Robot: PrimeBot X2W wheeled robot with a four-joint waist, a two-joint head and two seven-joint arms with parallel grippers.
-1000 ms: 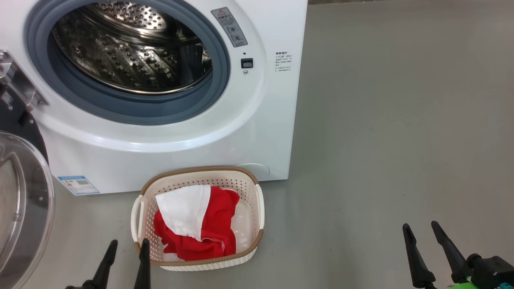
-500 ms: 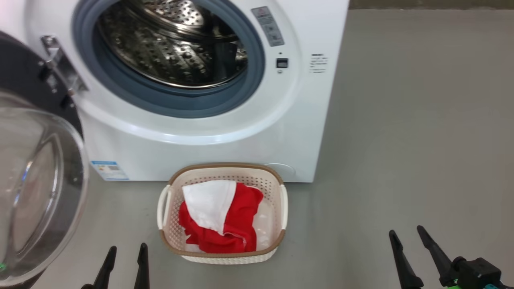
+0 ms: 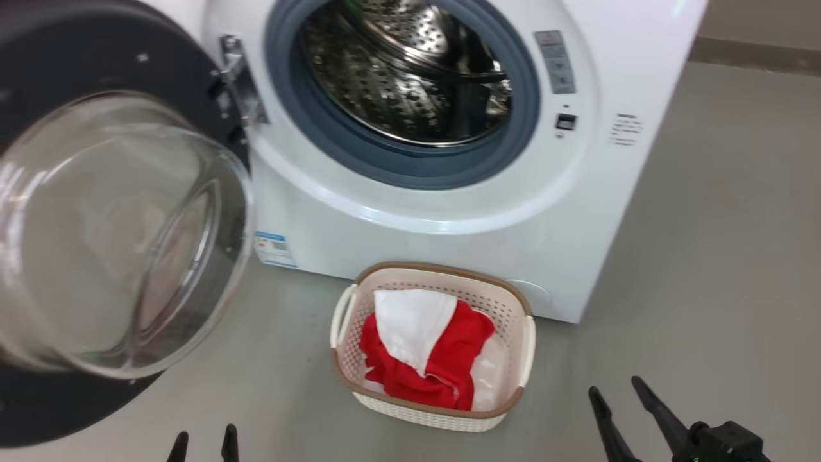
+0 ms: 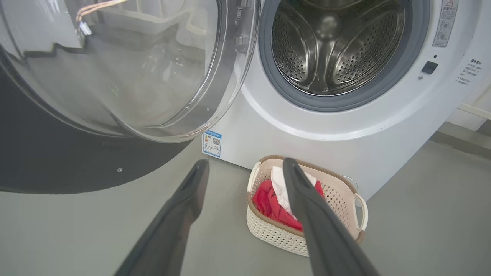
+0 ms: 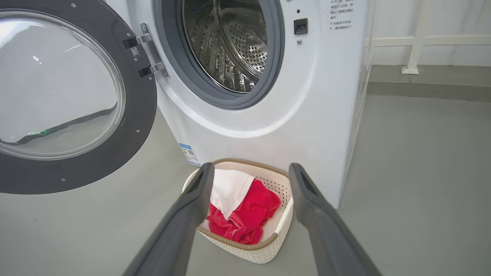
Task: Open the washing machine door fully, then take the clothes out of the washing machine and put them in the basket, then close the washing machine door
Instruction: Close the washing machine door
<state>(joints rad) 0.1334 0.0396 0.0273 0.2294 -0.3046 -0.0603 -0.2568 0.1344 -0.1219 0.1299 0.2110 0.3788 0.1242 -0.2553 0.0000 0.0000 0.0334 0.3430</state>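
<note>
On the washer's (image 3: 449, 218) left side the door (image 3: 122, 237) stands wide open, its glass bowl bulging toward the robot. Shutting it looks like the only step left: the drum (image 3: 410, 70) shows bare steel, and the clothes (image 3: 436, 359) lie in the basket (image 3: 442, 269) on the floor (image 3: 705, 289), just in front of the washer below the opening.

Likely trouble:
- A push on the curved glass could slide off; the black rim seems the safer place to press.
- A finger left near the hinge (image 3: 240, 83), or between door and front, could be pinched as the door comes round.
- Too soft a push may leave the door resting against the ring without catching.
- The door's lower edge must pass over the basket. I cannot tell how much room there is, and a clip would shove the basket aside.

The left tool (image 3: 203, 443) is low, near the door's bottom edge, fingers spread wide, holding and touching nothing. The right tool (image 3: 614, 388) hangs to the right of the basket, also fully spread and empty, well apart from the door.
</note>
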